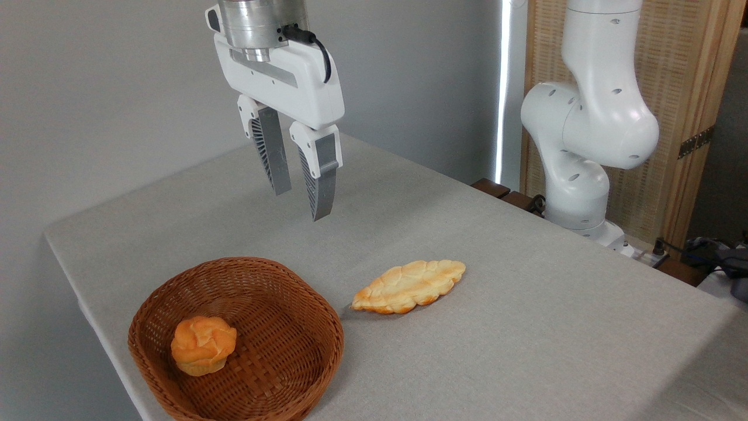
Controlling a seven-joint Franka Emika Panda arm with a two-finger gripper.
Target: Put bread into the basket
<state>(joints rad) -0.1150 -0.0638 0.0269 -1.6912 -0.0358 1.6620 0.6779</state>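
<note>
One round knotted bun (203, 345) already sits inside the wicker basket (318, 310), gripper (301, 202) hangs empty above with fingers wide apart, so main risk: a low retreat clipping the rim or snagging the nearby braided loaf (409, 286).

basket (280, 327) near rim cut by bottom edge, arm (590, 117) top cropped, end effector mount cropped

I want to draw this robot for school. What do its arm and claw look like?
The arm is smooth, glossy white, made of fat rounded tubes with small oval holes. The claw has a boxy white body under a shiny silver ring, with a black cable looping down its side. Its two fingers are long grey ribbed wedges set in white holders.
</note>
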